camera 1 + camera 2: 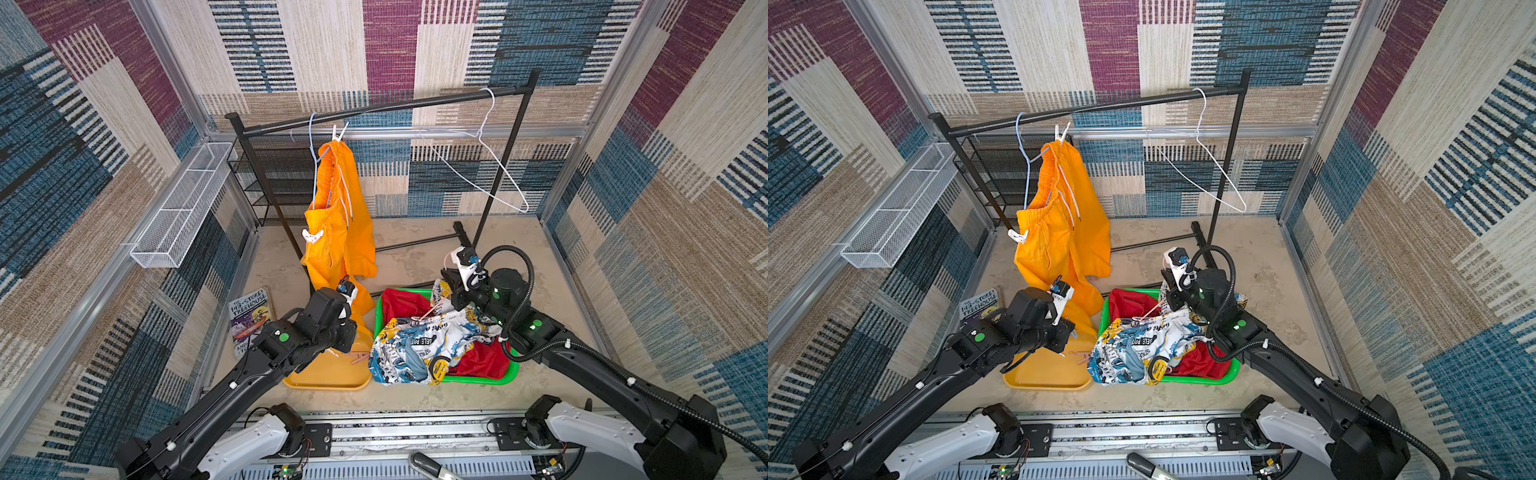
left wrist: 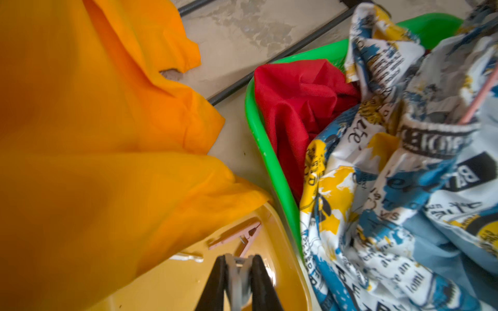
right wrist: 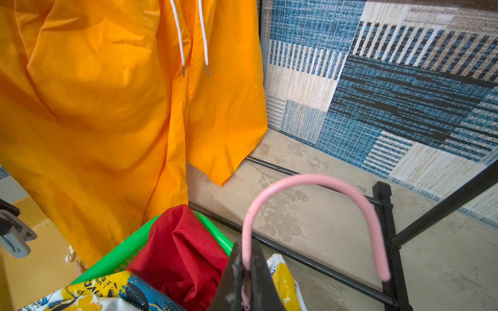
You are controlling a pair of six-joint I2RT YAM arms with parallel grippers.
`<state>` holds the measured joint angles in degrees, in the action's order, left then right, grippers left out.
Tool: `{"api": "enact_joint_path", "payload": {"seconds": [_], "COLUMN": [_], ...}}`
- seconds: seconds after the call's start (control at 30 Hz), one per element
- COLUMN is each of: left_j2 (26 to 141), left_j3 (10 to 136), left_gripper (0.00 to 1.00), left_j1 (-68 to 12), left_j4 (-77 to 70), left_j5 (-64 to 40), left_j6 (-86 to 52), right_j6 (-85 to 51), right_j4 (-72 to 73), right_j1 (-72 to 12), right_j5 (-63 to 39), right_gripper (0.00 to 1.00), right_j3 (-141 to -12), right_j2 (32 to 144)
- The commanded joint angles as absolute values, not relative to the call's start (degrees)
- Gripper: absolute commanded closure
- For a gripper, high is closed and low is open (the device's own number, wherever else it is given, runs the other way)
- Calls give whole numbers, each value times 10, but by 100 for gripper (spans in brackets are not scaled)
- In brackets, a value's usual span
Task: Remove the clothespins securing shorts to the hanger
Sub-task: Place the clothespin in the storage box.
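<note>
My left pincer clamps a grey clothespin over the yellow tray; right pincer grips the pink hanger

Orange shorts; green basket; clothespin perhaps grey.

Bright even light, fisheye edges, blurred wrist foregrounds

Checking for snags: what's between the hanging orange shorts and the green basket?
Left wrist view: bare floor, crossed by the rack's black base bar, separates the orange shorts from the green basket.
</note>
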<state>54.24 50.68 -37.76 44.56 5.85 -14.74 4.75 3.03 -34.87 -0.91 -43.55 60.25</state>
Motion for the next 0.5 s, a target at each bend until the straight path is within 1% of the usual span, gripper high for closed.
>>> {"api": "enact_joint_path", "payload": {"seconds": [0.0, 0.23, 0.47], "left_j2": [541, 570, 609], "left_j3": [480, 429, 399], "left_gripper": [84, 83, 84], "left_j1": [-374, -369, -364], "left_j4": [438, 371, 307], "left_j5": [83, 85, 99], "left_j6": [-229, -298, -324], "right_j6": [37, 33, 31], "right_j4": [53, 58, 62], "right_j1": [-350, -350, -350], "right_j5": [-9, -14, -18], "right_gripper": [90, 90, 91], "right_j3": [-437, -434, -428], "right_j2": [601, 601, 600]}}
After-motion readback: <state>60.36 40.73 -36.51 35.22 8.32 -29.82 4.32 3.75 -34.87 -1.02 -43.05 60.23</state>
